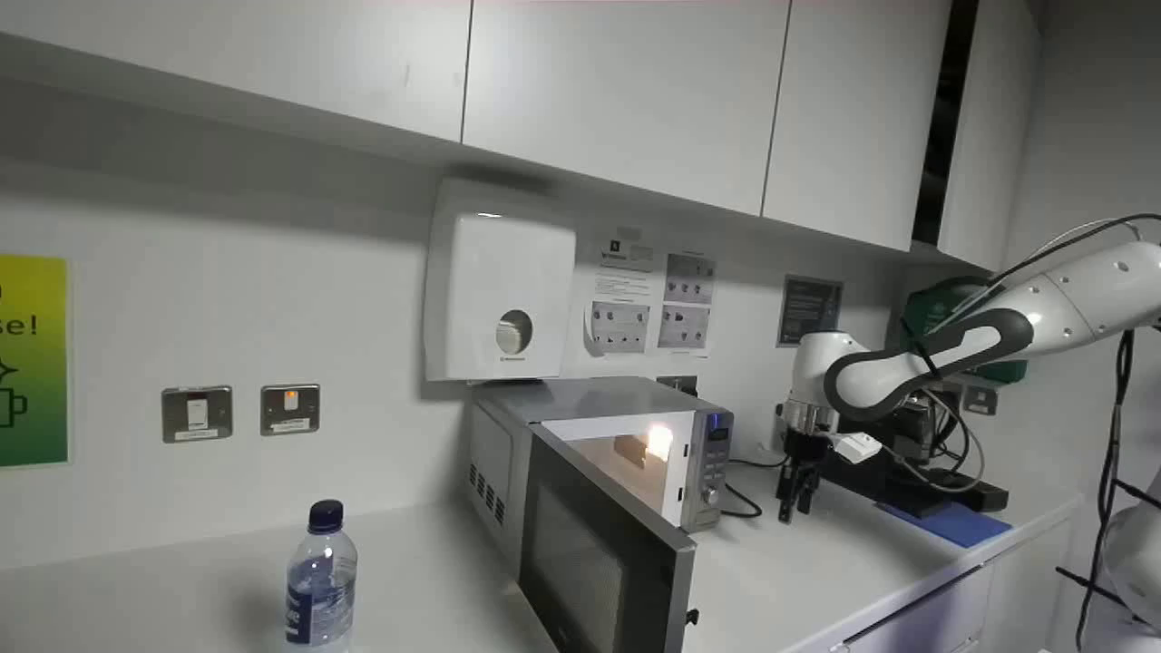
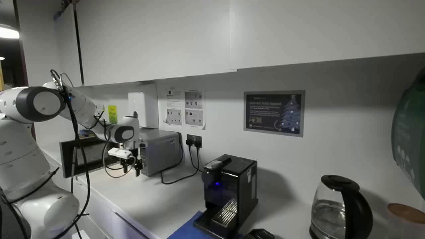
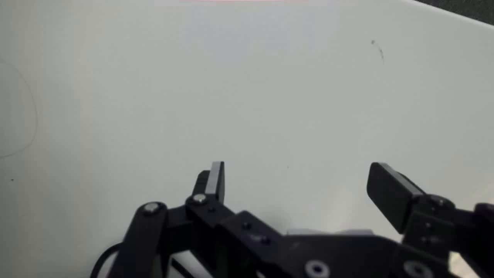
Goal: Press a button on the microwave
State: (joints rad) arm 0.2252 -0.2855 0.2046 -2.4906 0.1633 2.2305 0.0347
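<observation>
The silver-grey microwave [image 1: 590, 399] stands on the counter against the wall, and it also shows in an exterior view [image 2: 161, 152]. Its dark glass door [image 1: 580, 562] is swung wide open and the inside is lit. Its control panel [image 1: 712, 472], with a blue-lit display, small buttons and a knob, faces out beside the opening. My gripper [image 1: 795, 515] points down over the counter, beside the panel and apart from it. In the wrist view the gripper [image 3: 297, 166] has its fingers wide apart with nothing between them. The microwave is out of the wrist view.
A water bottle [image 1: 322, 580] stands near the open door. A black coffee machine [image 2: 232, 186] on a blue mat [image 2: 189, 227] and a glass kettle [image 2: 332, 205] stand further along the counter. Black cables [image 2: 179, 181] lie behind the gripper. Wall cupboards [image 1: 626, 100] hang above.
</observation>
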